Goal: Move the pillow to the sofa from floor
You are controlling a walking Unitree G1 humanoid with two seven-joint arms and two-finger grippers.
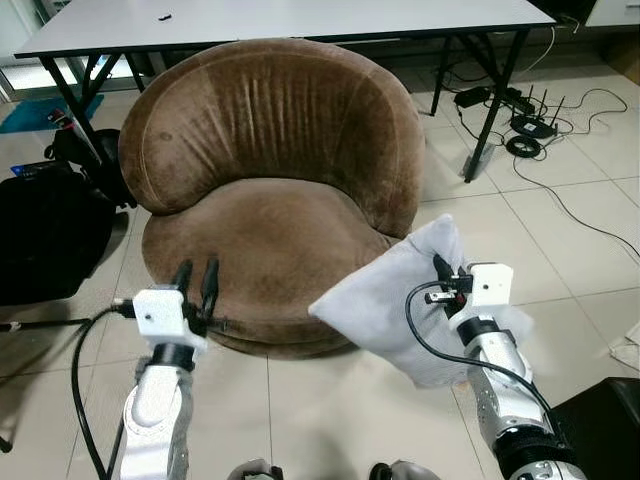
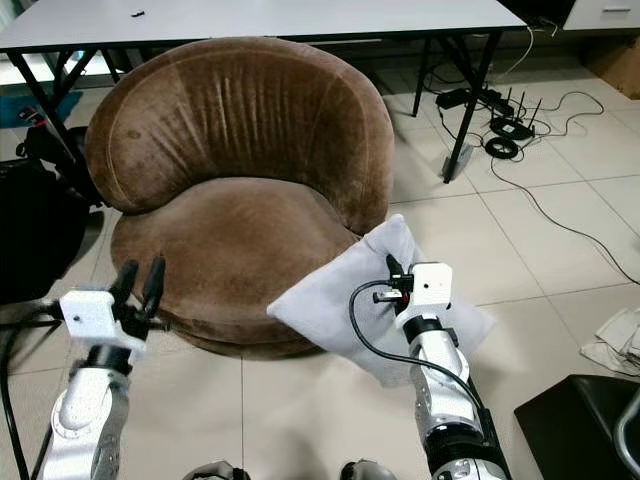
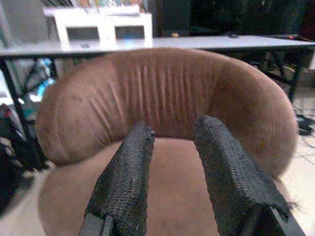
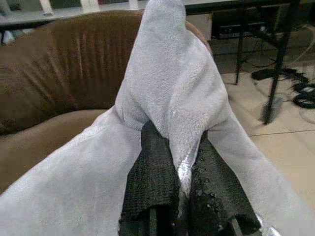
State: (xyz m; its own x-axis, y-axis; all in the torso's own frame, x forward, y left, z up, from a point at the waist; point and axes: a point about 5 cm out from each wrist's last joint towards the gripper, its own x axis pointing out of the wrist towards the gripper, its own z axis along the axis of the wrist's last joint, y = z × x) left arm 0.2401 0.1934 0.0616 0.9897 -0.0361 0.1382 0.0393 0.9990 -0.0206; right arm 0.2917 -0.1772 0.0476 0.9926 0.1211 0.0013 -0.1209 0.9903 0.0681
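A pale grey pillow (image 1: 385, 305) hangs tilted beside the right front edge of the round brown sofa chair (image 1: 270, 190), one corner in front of the seat rim. My right gripper (image 1: 440, 272) is shut on the pillow's upper fabric; in the right wrist view the black fingers (image 4: 155, 182) pinch a fold of the pillow (image 4: 167, 98). My left gripper (image 1: 197, 277) stands open in front of the seat's left front edge, nothing between its fingers (image 3: 125, 182), pointing at the sofa chair (image 3: 162, 98).
A white table (image 1: 290, 20) with black legs stands behind the chair. Cables and a router (image 1: 535, 125) lie on the tiled floor at the right. A black bag (image 1: 45, 235) sits at the left, a dark box (image 1: 605, 420) at the lower right.
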